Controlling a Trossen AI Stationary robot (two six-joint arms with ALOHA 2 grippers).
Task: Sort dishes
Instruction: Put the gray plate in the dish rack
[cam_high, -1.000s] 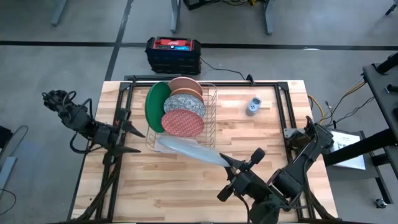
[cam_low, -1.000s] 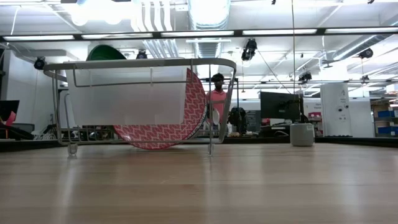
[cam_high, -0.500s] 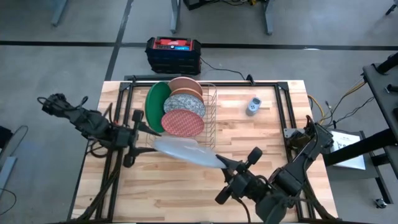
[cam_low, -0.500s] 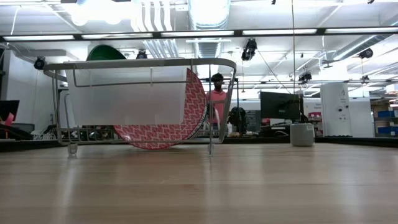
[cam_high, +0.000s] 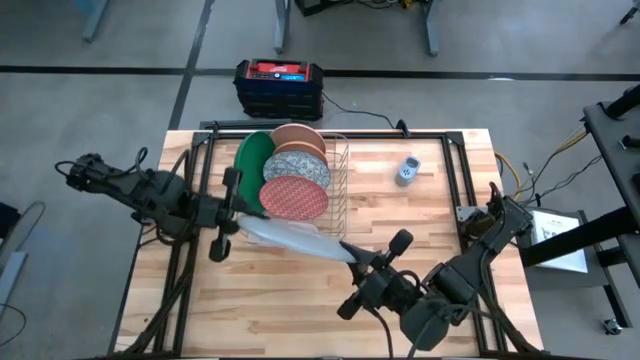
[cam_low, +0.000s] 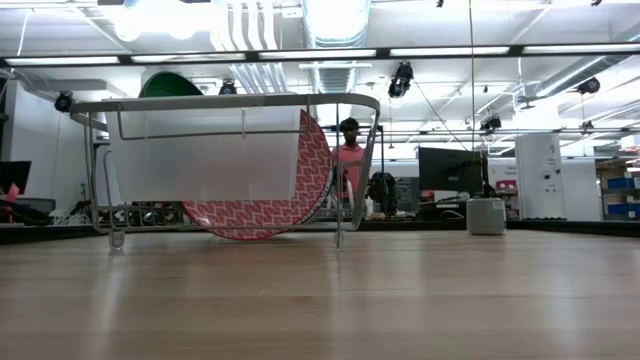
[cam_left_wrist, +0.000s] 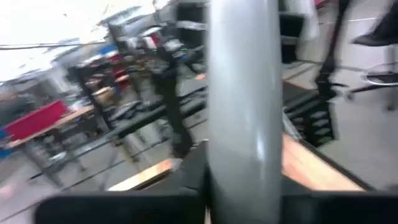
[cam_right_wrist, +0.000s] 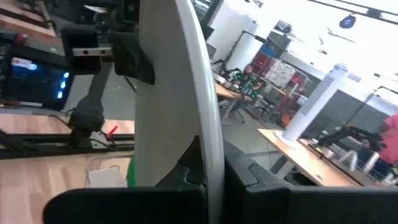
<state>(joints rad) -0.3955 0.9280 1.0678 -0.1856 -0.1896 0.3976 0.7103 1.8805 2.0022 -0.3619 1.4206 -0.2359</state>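
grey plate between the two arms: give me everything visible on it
The grey plate is round, pale grey, smooth and glossy, seemingly plastic or ceramic. It hangs above the table just in front of the wire rack, tilted, not resting in the rack. The right hand is shut on one edge; the left hand is at the opposite edge, closing on it. Both wrist views show its rim edge-on between dark fingers.

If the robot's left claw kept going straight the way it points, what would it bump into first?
Nothing new: the left gripper already sits at the grey plate's edge, which the right gripper holds at the other end. Pushing on would likely shove that plate; the wire rack stands just beside.
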